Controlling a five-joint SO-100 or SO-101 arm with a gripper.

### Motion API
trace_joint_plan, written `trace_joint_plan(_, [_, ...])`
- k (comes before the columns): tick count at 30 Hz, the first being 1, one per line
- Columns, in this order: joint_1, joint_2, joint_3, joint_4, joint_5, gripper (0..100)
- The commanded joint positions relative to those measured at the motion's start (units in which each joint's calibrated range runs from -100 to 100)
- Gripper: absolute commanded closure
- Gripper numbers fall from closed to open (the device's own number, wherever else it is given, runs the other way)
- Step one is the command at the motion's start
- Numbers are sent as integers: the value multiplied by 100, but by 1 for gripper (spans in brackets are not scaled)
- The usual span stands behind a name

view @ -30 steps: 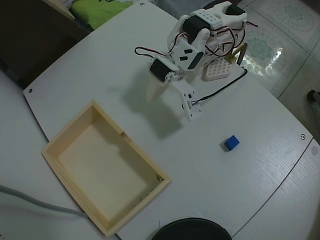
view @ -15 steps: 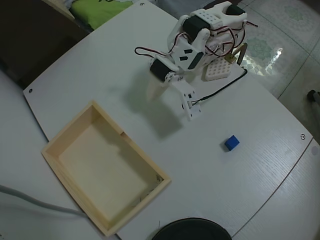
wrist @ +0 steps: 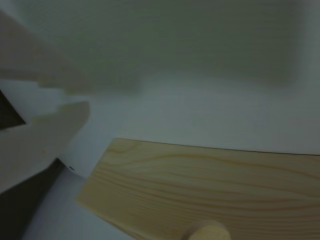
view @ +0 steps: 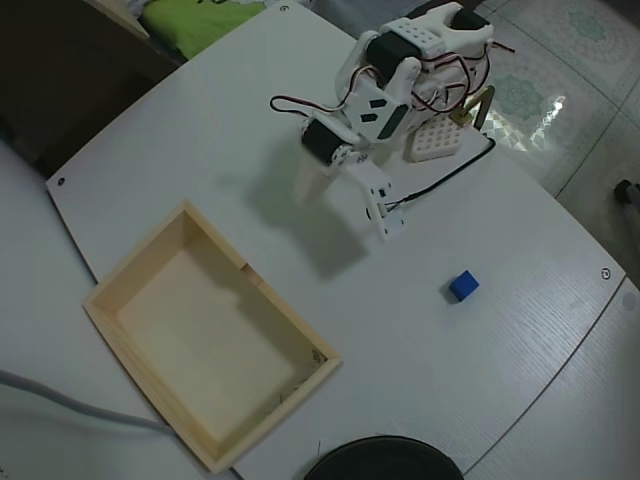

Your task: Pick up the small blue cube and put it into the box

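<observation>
My arm (view: 385, 85) is white with black joints and red wires. The cube (view: 462, 286) is bright blue, the box (view: 130, 270) pale wood with visible grain, the table (view: 500, 380) white, faintly streaked. A green cloth (view: 195, 20) lies beyond.

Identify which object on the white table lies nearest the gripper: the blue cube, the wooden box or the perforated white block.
The wooden box, with its wall near the gripper.
</observation>
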Motion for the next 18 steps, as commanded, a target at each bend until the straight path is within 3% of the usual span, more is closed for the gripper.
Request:
trace_joint_plan(1, [-26, -42, -54, -69, 20, 99])
trace_joint_plan(13, [-33, 0, -416, 16, 176, 99])
trace_joint_plan(18, [-33, 34, -1158, 466, 176, 92])
